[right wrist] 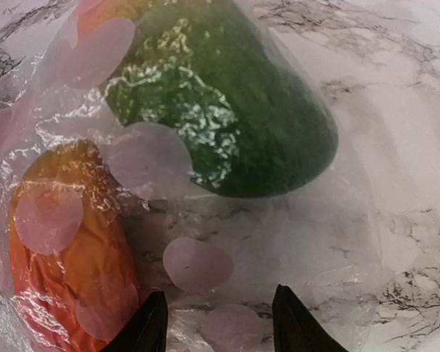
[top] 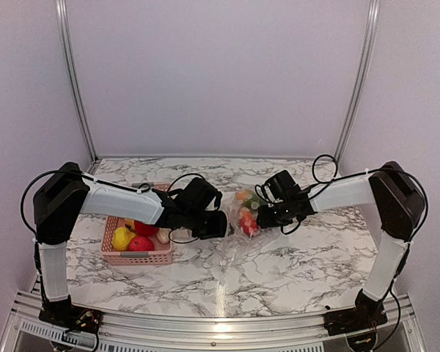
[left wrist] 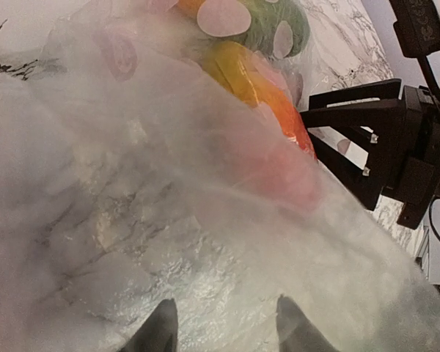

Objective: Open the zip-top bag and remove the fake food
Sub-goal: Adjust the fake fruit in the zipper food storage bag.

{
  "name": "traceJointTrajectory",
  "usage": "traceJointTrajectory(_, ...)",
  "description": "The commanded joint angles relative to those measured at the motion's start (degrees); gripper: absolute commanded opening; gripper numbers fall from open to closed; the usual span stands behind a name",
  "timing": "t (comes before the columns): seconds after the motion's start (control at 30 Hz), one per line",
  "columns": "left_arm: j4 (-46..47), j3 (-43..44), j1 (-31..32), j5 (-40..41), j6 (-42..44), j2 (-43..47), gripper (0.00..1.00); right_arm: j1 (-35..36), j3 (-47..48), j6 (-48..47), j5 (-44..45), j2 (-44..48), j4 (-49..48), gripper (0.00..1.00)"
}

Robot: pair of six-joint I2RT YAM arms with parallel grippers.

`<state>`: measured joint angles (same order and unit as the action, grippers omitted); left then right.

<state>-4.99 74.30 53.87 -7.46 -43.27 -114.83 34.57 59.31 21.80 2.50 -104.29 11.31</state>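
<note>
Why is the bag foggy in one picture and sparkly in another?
Left wrist view: the clear crinkly plastic bag lies too close to the lens, so it blurs milky. Right wrist view: sharper, light glints white on film over the green fake fruit.

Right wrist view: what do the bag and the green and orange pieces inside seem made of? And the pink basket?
Zip-top bag: thin clear plastic film, glossy; it crinkles, glints, and marble shows through.
Green piece: probably moulded plastic, pebbled skin with sharp highlights.
Orange piece: likely smooth plastic, though film blurs it.
Basket: seemingly rigid pink plastic, perforated walls.
</note>
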Motion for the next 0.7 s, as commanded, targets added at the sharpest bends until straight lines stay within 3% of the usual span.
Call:
traceJointTrajectory(0.0,1.0,-1.1,-0.6,0.8,0.5,1.7,0.47,0.6,-0.6,-0.5,1.0,-1.9,-0.3,0.46)
traceJointTrajectory(0.4,0.4,-2.9,-1.5,2.0,0.4,2.7,0.46,1.8,1.2,-1.0,6.7,-3.0,3.5,0.41)
traceJointTrajectory(0.67,-1.4,-3.0,-1.5,3.4,1.3,2.5,0.44,1.8,4.5,-0.3,4.9,4.1,5.9,0.27)
